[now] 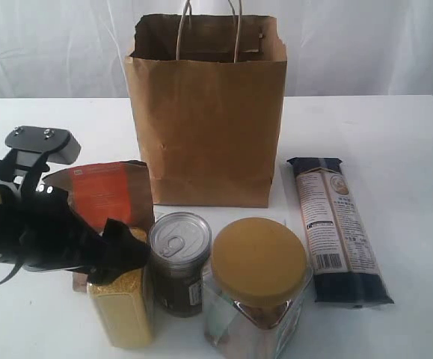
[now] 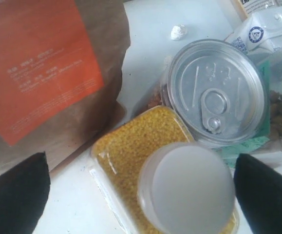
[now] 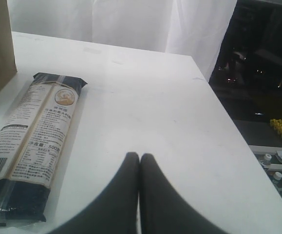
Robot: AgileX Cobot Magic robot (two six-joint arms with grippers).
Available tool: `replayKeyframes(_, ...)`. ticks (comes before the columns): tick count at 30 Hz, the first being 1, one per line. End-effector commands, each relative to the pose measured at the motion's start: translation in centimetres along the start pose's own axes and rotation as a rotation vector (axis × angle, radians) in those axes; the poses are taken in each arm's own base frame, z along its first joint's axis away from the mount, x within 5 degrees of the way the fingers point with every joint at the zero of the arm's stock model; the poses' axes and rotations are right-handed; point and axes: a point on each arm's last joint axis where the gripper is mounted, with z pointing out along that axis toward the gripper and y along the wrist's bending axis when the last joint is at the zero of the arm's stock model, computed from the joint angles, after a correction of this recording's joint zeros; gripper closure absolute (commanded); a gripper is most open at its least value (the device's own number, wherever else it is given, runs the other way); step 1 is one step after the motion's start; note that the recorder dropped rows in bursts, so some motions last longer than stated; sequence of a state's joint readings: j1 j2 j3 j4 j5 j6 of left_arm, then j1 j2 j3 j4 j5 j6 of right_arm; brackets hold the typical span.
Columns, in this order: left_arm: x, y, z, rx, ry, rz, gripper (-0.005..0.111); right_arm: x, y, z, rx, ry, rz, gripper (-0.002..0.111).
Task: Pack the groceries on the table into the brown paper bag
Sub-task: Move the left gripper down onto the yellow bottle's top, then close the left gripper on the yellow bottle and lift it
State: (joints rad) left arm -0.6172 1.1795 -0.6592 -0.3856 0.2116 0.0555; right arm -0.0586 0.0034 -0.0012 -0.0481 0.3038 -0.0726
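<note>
White-capped bottle [image 2: 184, 190] between wide-spread left fingers [image 2: 16, 195], can [image 2: 214, 92] alongside

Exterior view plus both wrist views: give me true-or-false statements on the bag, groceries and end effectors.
The brown paper bag stands upright on the table. True.
The pasta packet is inside the bag. False: it lies flat on the table, right of the bag.
The left end effector is open, fingers either side of the white cap of the yellow-grain bottle. True.
The right end effector grips the pasta packet. False: it is shut on nothing, above bare table beside it.
The yellow-lidded jar stands on the table, outside the bag. True.
</note>
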Motion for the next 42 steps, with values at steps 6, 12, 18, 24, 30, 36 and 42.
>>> replayKeyframes(6,0.2,-0.2,-0.1,0.009,0.028,-0.002,0.002,-0.1,0.0,0.0,0.008,-0.016,-0.004,0.108)
replayKeyframes(12,0.3,-0.1,-0.1,0.007,0.047,0.01,0.023,-0.1,0.0,0.0,0.008,-0.016,-0.004,0.108)
replayKeyframes(18,0.4,-0.1,-0.1,0.003,0.048,0.019,0.069,-0.1,0.0,0.0,0.008,-0.016,-0.004,0.108)
replayKeyframes(24,0.4,0.2,-0.1,-0.029,0.057,0.105,0.096,-0.1,0.0,0.0,0.008,-0.016,-0.004,0.108)
replayKeyframes(30,1.1,0.4,-0.2,-0.035,0.14,0.325,0.105,-0.1,0.0,0.0,0.008,-0.016,-0.004,0.108)
replayKeyframes(36,1.6,0.4,-0.3,-0.004,0.196,0.52,0.105,-0.1,0.0,0.0,0.008,-0.016,-0.004,0.108)
replayKeyframes(42,1.5,0.4,-0.2,-0.01,0.18,0.517,0.107,-0.1,0.0,0.0,0.008,-0.016,-0.004,0.108)
